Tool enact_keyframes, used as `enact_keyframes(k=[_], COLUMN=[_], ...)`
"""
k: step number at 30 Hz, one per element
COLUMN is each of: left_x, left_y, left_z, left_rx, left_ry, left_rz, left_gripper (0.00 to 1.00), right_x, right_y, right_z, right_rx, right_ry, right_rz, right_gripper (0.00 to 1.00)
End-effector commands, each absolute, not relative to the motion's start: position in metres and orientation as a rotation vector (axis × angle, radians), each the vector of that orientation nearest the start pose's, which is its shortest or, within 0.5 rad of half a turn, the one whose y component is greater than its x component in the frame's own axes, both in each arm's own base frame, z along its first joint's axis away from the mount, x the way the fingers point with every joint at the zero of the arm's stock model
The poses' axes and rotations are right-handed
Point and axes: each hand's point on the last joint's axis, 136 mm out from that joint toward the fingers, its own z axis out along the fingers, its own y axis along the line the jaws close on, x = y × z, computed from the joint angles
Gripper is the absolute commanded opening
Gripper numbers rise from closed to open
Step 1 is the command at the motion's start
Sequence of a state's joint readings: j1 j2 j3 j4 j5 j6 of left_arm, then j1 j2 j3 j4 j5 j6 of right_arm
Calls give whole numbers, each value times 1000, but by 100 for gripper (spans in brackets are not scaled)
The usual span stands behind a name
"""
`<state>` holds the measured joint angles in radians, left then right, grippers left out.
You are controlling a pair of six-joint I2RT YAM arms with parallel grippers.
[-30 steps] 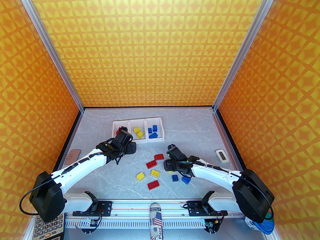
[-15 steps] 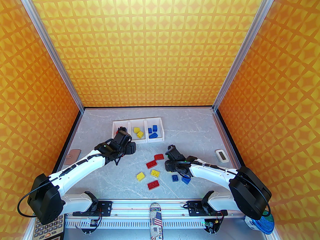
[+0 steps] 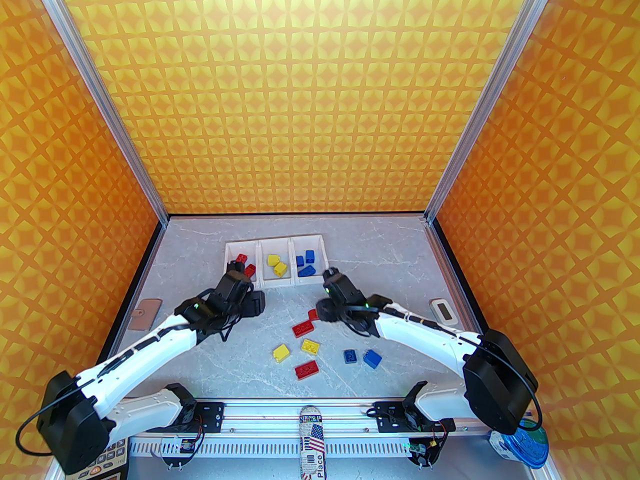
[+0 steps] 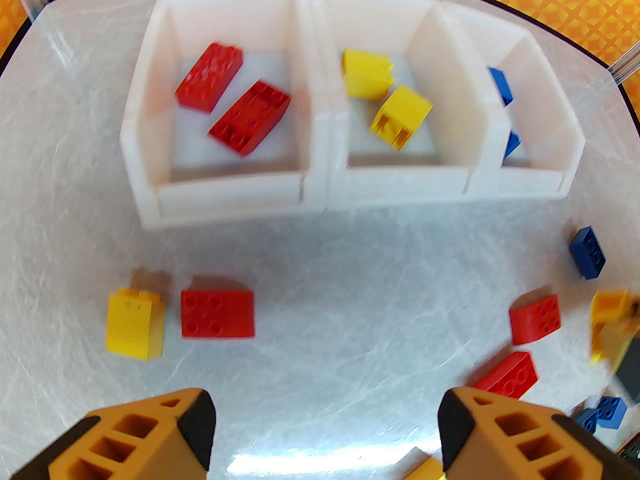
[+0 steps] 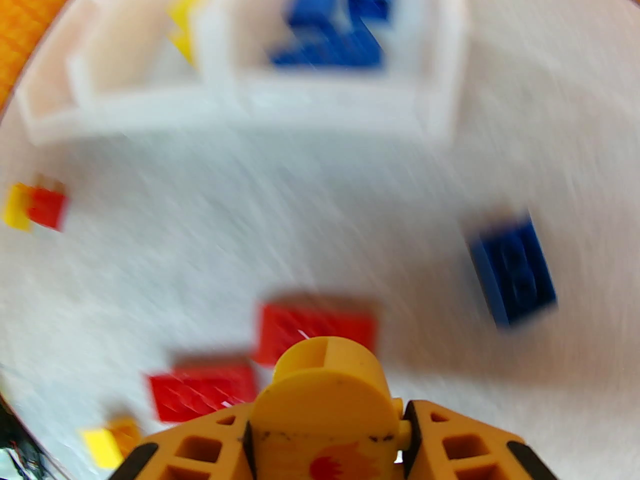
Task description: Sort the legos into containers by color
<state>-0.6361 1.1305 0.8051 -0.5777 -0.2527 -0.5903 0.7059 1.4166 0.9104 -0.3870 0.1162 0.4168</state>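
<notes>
Swings closer to white joined plastic bins [image 4: 230, 198], clamps right gripper [image 5: 327, 425] on yellow round-topped plastic brick [image 5: 325, 378]; pulls left gripper [image 4: 326, 418] back, splayed, empty.

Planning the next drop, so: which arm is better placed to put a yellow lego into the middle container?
Right. The right tool is shut on a yellow lego, with the middle container ahead of it, slightly leftward. The left tool is open and empty.

Bright even light is flooding the sharp overhead view. Right wrist view is smearing with motion blur. Left wrist edges are bowing; glare is streaking the tabletop [image 4: 350, 278].
</notes>
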Motion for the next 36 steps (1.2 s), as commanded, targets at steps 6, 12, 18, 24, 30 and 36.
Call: enact_keyframes(k=[6, 12, 18, 24, 30, 36], left_x=[259, 258, 255, 251, 248, 248], left_y=[-134, -132, -129, -125, -120, -112], left_z=[139, 142, 143, 138, 136, 127], left_rx=[-106, -110, -118, -131, -145, -193], left_ry=[2458, 2466, 2466, 2474, 2476, 2486], left_rz=[-214, -208, -200, -194, -179, -158], left_gripper=[79, 78, 79, 79, 79, 84], right_x=[349, 391, 434, 470, 499, 495], right_y=[289, 323, 345, 355, 354, 353], right_z=[162, 162, 151, 139, 132, 144], right_rx=[-425, -455, -435, -412, -390, -417], right_ry=[2314, 2298, 2310, 2340, 2368, 2347], right_rz=[462, 438, 358, 339, 293, 329], right_gripper=[35, 35, 36, 37, 53, 66])
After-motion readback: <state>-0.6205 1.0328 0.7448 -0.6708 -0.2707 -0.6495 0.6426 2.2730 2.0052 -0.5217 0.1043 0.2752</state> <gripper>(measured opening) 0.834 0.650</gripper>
